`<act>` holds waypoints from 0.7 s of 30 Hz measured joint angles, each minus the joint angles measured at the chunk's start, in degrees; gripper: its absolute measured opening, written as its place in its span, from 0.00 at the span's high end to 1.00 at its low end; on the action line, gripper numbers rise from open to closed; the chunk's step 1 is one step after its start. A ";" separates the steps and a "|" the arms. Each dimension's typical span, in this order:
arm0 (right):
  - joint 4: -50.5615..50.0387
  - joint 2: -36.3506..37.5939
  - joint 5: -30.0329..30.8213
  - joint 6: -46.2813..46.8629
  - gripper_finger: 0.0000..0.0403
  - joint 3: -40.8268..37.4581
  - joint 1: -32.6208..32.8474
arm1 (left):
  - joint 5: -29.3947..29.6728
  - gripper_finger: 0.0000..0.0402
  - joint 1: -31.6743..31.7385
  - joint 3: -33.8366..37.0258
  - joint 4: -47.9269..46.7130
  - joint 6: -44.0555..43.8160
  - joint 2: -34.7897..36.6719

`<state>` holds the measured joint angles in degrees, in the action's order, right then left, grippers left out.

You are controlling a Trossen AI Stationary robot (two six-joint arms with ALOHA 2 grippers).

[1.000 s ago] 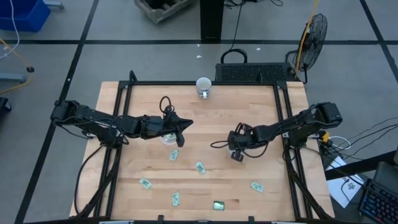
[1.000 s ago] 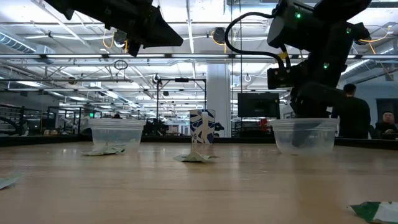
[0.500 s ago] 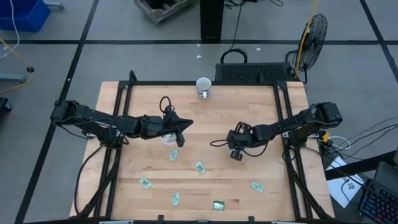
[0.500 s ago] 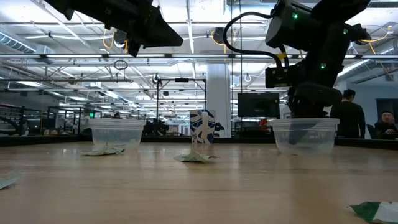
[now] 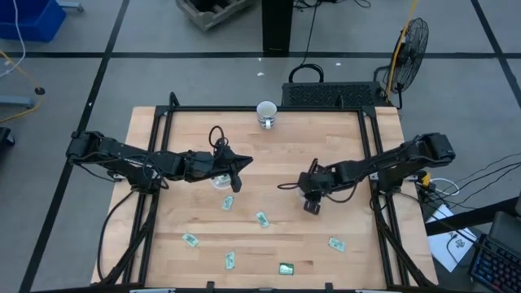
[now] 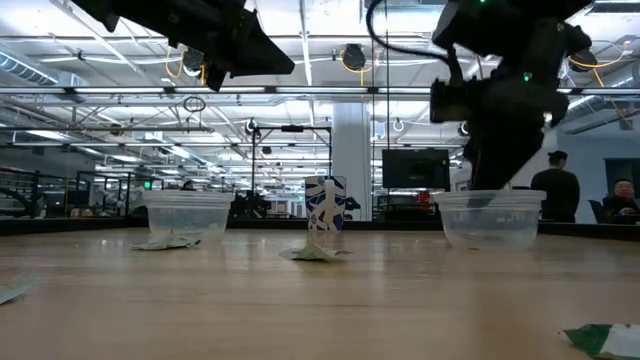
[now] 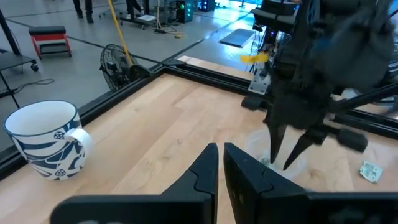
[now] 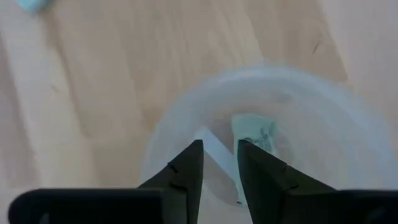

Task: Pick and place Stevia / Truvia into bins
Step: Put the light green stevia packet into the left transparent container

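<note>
Bright, even overhead light; right wrist view blurred.

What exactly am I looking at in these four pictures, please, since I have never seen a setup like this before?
Two dark robot arms work at a wooden table; their task is putting sweetener sachets into clear cups. One picture looks straight down, one looks level across the tabletop, and two come from cameras on the arms' wrists. The right gripper hangs over a clear cup with a green-and-white sachet already inside, its fingers slightly apart and empty. The left gripper waits beside the other clear cup, fingers nearly together, holding nothing. Loose sachets lie scattered on the wood, and a blue-patterned mug stands at the far edge.
</note>
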<state>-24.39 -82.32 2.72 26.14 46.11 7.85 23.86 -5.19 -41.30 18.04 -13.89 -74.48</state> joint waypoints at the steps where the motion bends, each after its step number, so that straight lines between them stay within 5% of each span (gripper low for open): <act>1: -0.18 1.37 0.07 0.02 0.79 0.00 -0.02 | -0.01 0.92 0.00 0.00 0.01 -0.19 0.00; 12: 7.63 12.98 0.24 -4.45 0.85 0.00 2.08 | -8.02 0.92 -1.44 0.00 -0.04 -4.61 0.00; 18: 27.25 10.96 0.01 -17.17 0.83 -2.81 7.30 | -19.31 0.92 -5.54 0.00 -5.00 -10.72 -0.01; 21: 38.13 8.84 -0.03 -20.26 0.81 -5.81 9.04 | -17.37 0.92 -9.40 0.00 -8.62 -11.32 -0.65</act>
<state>13.74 -73.48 2.69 5.88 40.30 16.90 6.49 -14.59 -41.30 9.42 -25.21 -75.13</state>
